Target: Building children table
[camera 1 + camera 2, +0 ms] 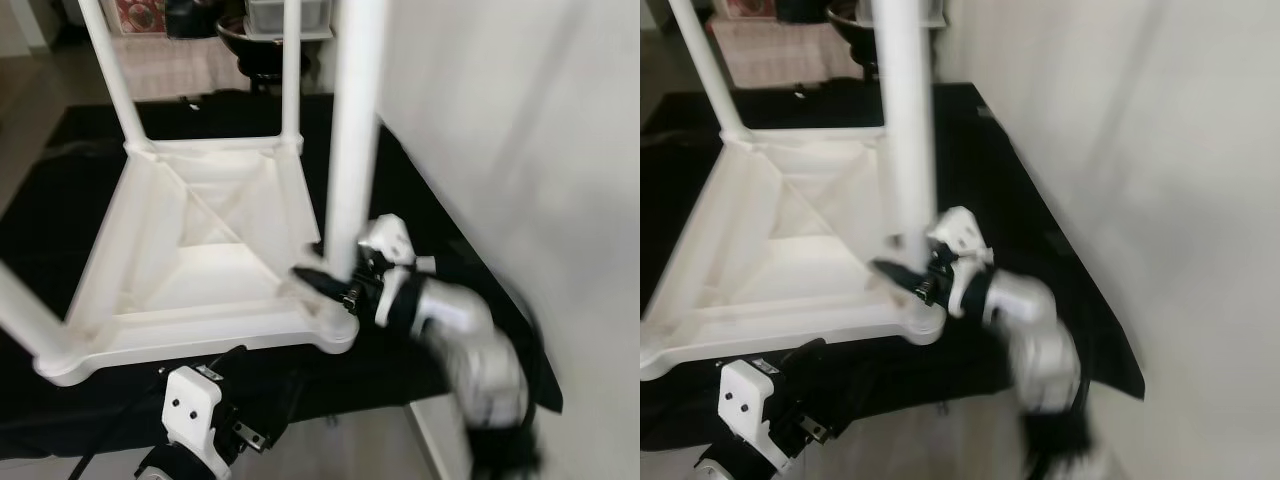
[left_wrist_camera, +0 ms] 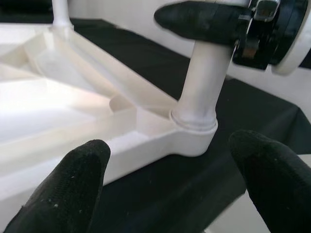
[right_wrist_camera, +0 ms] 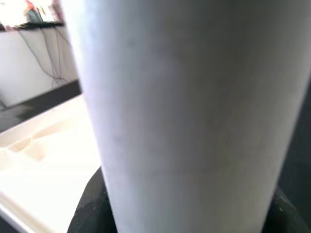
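Observation:
A white children's table (image 1: 200, 270) lies upside down on a black cloth (image 1: 60, 200), its legs pointing up. My right gripper (image 1: 330, 280) is shut on the near right leg (image 1: 352, 130), just above the corner socket (image 2: 194, 131). One of its black fingers (image 2: 204, 22) wraps the leg, and that leg (image 3: 184, 111) presses close against the right wrist camera. My left gripper (image 2: 170, 194) is open, its two black fingertips (image 2: 68, 184) wide apart. It is low, in front of that same corner, not touching it. Its white wrist (image 1: 195, 410) sits under the table's front edge.
Three other legs stand at the far left (image 1: 112, 70), far right (image 1: 291, 65) and near left (image 1: 20, 310) corners. A pale wall (image 1: 520, 150) rises close on the right. A dark round object (image 1: 255, 45) and a pinkish rug (image 1: 170, 65) lie beyond the cloth.

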Controlling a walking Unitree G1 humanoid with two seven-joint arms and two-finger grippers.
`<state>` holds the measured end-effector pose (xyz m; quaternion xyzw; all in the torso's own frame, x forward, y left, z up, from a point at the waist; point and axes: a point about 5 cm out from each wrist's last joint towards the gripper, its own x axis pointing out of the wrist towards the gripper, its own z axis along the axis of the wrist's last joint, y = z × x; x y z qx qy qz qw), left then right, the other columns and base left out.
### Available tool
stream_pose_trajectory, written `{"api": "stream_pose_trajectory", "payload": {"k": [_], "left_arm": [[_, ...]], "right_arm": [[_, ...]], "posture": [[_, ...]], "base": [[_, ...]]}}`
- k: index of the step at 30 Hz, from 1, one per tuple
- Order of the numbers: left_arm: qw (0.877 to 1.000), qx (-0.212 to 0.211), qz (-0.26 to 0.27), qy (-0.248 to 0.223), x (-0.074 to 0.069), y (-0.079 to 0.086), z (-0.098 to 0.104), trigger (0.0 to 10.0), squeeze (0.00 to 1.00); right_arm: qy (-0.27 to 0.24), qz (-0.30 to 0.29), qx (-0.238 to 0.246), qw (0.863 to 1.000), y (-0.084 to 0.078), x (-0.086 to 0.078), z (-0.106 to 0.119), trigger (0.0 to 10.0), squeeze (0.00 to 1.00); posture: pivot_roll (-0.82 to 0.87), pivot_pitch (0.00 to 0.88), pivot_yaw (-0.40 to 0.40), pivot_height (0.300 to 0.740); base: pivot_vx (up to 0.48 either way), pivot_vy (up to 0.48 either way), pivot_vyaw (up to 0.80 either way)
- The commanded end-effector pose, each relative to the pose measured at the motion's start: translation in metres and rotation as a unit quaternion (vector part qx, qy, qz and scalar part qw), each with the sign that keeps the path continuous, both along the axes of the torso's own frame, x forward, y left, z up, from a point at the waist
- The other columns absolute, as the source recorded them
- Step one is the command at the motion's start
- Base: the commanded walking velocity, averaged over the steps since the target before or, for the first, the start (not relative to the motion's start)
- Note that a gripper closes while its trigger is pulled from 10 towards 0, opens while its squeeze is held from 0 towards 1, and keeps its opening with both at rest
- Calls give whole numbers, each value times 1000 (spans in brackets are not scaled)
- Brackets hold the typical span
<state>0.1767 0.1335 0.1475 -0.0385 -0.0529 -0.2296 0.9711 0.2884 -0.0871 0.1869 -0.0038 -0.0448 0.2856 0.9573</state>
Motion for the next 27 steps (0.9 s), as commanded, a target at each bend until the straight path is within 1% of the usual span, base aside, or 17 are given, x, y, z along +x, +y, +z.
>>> {"api": "stream_pose_trajectory", "payload": {"k": [1, 2, 5, 10, 11, 13, 14, 15, 16, 19, 20, 21, 22, 24, 25, 26, 27], "left_arm": [[1000, 4, -2, 15, 1, 2, -6, 10000, 0], [1000, 4, -2, 15, 1, 2, -6, 10000, 0], [1000, 6, -4, 15, 4, 3, -7, 10000, 0], [1000, 5, 5, 10, 7, 4, -7, 10000, 0], [1000, 4, 9, 9, 8, 4, -7, 10000, 0], [1000, 4, 12, 8, 8, 4, -7, 10000, 0], [1000, 4, 11, 7, 9, 4, -7, 10000, 0], [1000, 4, 9, 7, 9, 3, -7, 10000, 0], [1000, 4, 9, 7, 9, 3, -7, 10000, 0], [1000, 3, 7, 7, 9, 2, -6, 10000, 0], [1000, 3, 7, 7, 9, 2, -6, 10000, 0], [1000, 3, 6, 6, 8, 2, -6, 10000, 0], [1000, 3, 6, 6, 8, 2, -6, 10000, 0], [1000, 4, 3, 6, 6, 0, -5, 10000, 0], [1000, 7, -3, 7, 4, -1, -5, 10000, 0], [1000, 8, -7, 8, 2, -2, -4, 10000, 0], [1000, 10, -12, 10, 0, -3, -5, 10000, 0]], "right_arm": [[64, -67, -23, 995, 1, -11, -32, 0, 0], [64, -67, -23, 995, 1, -11, -32, 0, 0], [61, -26, -27, 997, 13, -7, -33, 0, 0], [70, -13, -33, 997, 15, -6, -31, 0, 0], [75, -2, -39, 996, 16, -6, -30, 3176, 0], [77, 5, -43, 996, 17, -6, -30, 3176, 0], [78, 52, -32, 995, 22, -7, -24, 10000, 1000], [66, 131, -19, 989, 29, -7, -13, 10000, 1000], [66, 131, -19, 989, 29, -7, -13, 10000, 1000], [25, 246, -31, 968, 26, -1, 3, 10000, 1000], [25, 246, -31, 968, 26, -1, 3, 10000, 1000], [17, 279, -35, 960, 23, 2, 7, 10000, 1000], [17, 279, -35, 960, 23, 2, 7, 10000, 1000], [-22, 345, -83, 935, 17, 8, 14, 10000, 1000], [-25, 398, -112, 910, 12, 9, 15, 10000, 663], [-22, 430, -130, 893, 7, 9, 15, 10000, 663], [-6, 453, -138, 881, 4, 13, 15, 10000, 0]], "posture": [[39, 129, -52, 740], [39, 129, -52, 740], [39, 113, -63, 740], [34, 109, -67, 740], [33, 106, -70, 740], [33, 106, -70, 740], [33, 106, -72, 740], [38, 109, -75, 740], [38, 109, -75, 740], [46, 114, -75, 740], [46, 114, -75, 740], [64, 123, -76, 740], [64, 123, -76, 740], [77, 129, -78, 740], [87, 142, -80, 740], [87, 142, -80, 740], [86, 150, -80, 740]], "base": [[0, 0, 0], [0, 0, 0], [0, 0, 0], [0, 0, 0], [0, 0, 0], [0, 0, 0], [0, 0, 0], [0, 0, 0], [0, 0, 0], [0, 0, 0], [0, 0, 0], [0, 0, 0], [0, 0, 0], [0, 0, 0], [0, 0, 0], [0, 0, 0], [0, 0, 0]]}}
